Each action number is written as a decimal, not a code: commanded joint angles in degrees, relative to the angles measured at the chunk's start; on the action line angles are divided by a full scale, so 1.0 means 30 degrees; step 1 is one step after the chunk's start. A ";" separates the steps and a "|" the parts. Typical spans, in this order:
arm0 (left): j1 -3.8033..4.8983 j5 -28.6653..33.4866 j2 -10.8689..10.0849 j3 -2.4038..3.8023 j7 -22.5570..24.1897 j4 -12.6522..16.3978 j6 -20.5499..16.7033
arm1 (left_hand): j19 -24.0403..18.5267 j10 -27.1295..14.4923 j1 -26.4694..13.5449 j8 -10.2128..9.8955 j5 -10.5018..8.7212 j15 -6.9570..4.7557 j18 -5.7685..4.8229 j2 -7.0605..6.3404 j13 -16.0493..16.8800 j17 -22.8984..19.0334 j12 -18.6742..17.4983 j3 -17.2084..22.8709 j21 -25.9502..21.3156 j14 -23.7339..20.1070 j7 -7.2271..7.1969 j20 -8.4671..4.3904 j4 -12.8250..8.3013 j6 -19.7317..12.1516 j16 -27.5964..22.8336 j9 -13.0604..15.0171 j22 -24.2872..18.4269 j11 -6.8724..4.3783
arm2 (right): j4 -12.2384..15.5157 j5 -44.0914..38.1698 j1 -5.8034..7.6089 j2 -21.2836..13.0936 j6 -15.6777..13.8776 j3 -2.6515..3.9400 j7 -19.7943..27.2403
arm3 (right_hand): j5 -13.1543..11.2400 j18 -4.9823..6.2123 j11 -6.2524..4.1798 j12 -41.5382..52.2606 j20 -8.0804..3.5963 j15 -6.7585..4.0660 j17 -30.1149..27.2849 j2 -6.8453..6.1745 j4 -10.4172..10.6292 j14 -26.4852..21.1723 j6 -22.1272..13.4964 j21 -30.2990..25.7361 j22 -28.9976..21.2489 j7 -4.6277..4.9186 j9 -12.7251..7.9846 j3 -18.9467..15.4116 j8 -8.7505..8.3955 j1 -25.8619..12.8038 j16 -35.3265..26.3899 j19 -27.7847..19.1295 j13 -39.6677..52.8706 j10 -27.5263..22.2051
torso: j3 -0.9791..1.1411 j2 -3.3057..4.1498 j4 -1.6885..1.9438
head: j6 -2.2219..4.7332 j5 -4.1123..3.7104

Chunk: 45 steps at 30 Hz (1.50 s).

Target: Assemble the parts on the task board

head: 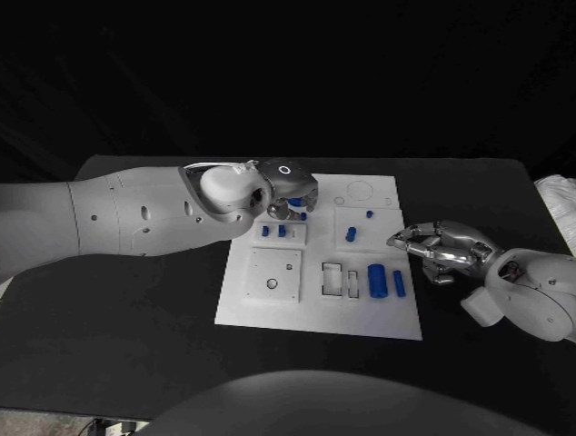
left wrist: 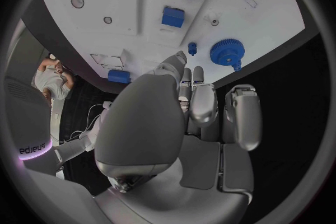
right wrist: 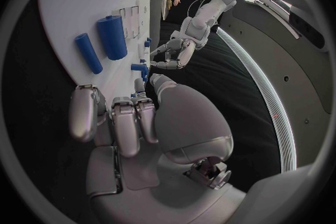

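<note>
The task board (head: 317, 309) lies on the black tabletop (head: 131, 309), carrying blue parts (head: 377, 279) (two cylinders nearest the right hand (head: 435, 247)). Left hand (head: 278, 186) hovers over a blue gear (left wrist: 225, 51); both hands' fingers (left wrist: 203, 102) apart, empty.

Black counter (head: 131, 318) was seen spread beneath everything, crumpled white bag (head: 572, 211) was laid at its right edge

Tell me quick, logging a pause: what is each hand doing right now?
Left hand: holds nothing, fingers apart, over the white board.
Right hand: holds nothing, fingers apart, beside the board.
</note>
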 commanded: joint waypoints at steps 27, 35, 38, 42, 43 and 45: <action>-0.0478 0.0618 0.1156 0.0064 0.0429 -0.1653 0.0768 | 0.0924 -0.0087 -0.0121 -0.0254 0.0690 0.0163 -0.0184 -0.0076 -0.0366 -0.0686 -0.0551 0.0509 -0.0344 -0.0435 0.0257 0.0071 0.0017 -0.0297 -0.0187 -0.0291 0.4077 0.0150 | 0.0018 -0.0071 -0.0013 0.0052 0.0455 -0.0003 0.0164 | 0.0214 0.0121 -0.0694 -0.0069 -0.0008 -0.0120 0.5017 -0.0088 0.0065 0.1995 -0.0078 0.0028 0.3327 -0.0153 -0.0009 -0.0046 0.0045 -0.0039 0.0065 0.0109 0.4986 0.2594 | -0.0001 0.0005 -0.0002 | 0.0000 -0.0240; -0.0680 0.0663 0.1370 0.0079 0.0570 -0.2038 0.0577 | 0.0910 -0.0040 -0.0082 -0.0269 0.0693 0.0177 -0.0178 -0.0019 -0.0377 -0.0752 -0.0550 0.0584 -0.0374 -0.0469 0.0258 0.0081 -0.0008 -0.0287 -0.0215 -0.0309 0.4069 0.0145 | -0.0003 -0.0062 -0.0013 0.0055 0.0481 -0.0003 0.0143 | 0.0256 0.0126 -0.0692 -0.0069 -0.0007 -0.0119 0.5017 -0.0085 0.0065 0.1995 -0.0083 0.0008 0.3320 -0.0152 -0.0012 -0.0042 0.0042 -0.0038 0.0065 0.0091 0.4986 0.2594 | -0.0001 0.0004 0.0007 | 0.0000 -0.0308; -0.0725 0.0666 0.1417 0.0085 0.0616 -0.2161 0.0419 | 0.0895 0.0049 0.0009 -0.0261 0.0739 0.0189 -0.0172 0.0039 -0.0387 -0.0837 -0.0536 0.0693 -0.0404 -0.0507 0.0263 0.0092 -0.0078 -0.0222 -0.0245 -0.0322 0.4061 0.0141 | 0.0000 -0.0060 -0.0013 0.0052 0.0488 -0.0003 0.0132 | 0.0290 0.0134 -0.0690 -0.0069 -0.0006 -0.0118 0.5017 -0.0084 0.0062 0.1995 -0.0086 -0.0020 0.3309 -0.0152 -0.0014 -0.0038 0.0040 -0.0035 0.0065 0.0064 0.4986 0.2594 | 0.0001 0.0000 0.0012 | 0.0000 -0.0314; -0.0772 0.0647 0.1453 0.0089 0.0671 -0.2312 0.0271 | 0.0890 0.0126 0.0120 -0.0270 0.0814 0.0197 -0.0171 0.0063 -0.0400 -0.0920 -0.0530 0.0799 -0.0408 -0.0537 0.0272 0.0101 -0.0171 -0.0193 -0.0272 -0.0342 0.4060 0.0147 | -0.0008 -0.0058 -0.0013 0.0055 0.0519 -0.0003 0.0105 | 0.0339 0.0139 -0.0688 -0.0069 -0.0005 -0.0116 0.5017 -0.0084 0.0056 0.1995 -0.0091 -0.0041 0.3302 -0.0151 -0.0017 -0.0032 0.0036 -0.0030 0.0065 0.0045 0.4986 0.2594 | 0.0004 -0.0020 0.0017 | 0.0000 -0.0313; -0.0783 0.0645 0.1455 0.0090 0.0682 -0.2337 0.0248 | 0.0889 0.0137 0.0138 -0.0276 0.0824 0.0198 -0.0171 0.0065 -0.0402 -0.0938 -0.0529 0.0815 -0.0410 -0.0543 0.0273 0.0103 -0.0187 -0.0197 -0.0280 -0.0347 0.4060 0.0147 | -0.0008 -0.0058 -0.0013 0.0055 0.0528 -0.0003 0.0093 | 0.0339 0.0139 -0.0688 -0.0069 -0.0005 -0.0116 0.5017 -0.0084 0.0056 0.1995 -0.0091 -0.0041 0.3302 -0.0151 -0.0017 -0.0032 0.0036 -0.0030 0.0065 0.0045 0.4986 0.2594 | 0.0005 -0.0023 0.0018 | 0.0000 -0.0301; -0.0806 0.0640 0.1454 0.0091 0.0701 -0.2366 0.0208 | 0.0878 0.0171 0.0199 -0.0294 0.0858 0.0203 -0.0165 0.0092 -0.0411 -0.1045 -0.0531 0.0882 -0.0437 -0.0579 0.0275 0.0109 -0.0235 -0.0203 -0.0340 -0.0363 0.4052 0.0147 | -0.0009 -0.0058 -0.0013 0.0056 0.0544 -0.0003 0.0077 | 0.0339 0.0139 -0.0688 -0.0069 -0.0005 -0.0116 0.5017 -0.0084 0.0056 0.1995 -0.0091 -0.0041 0.3302 -0.0151 -0.0017 -0.0032 0.0036 -0.0030 0.0065 0.0045 0.4986 0.2594 | 0.0011 -0.0027 0.0024 | 0.0000 -0.0303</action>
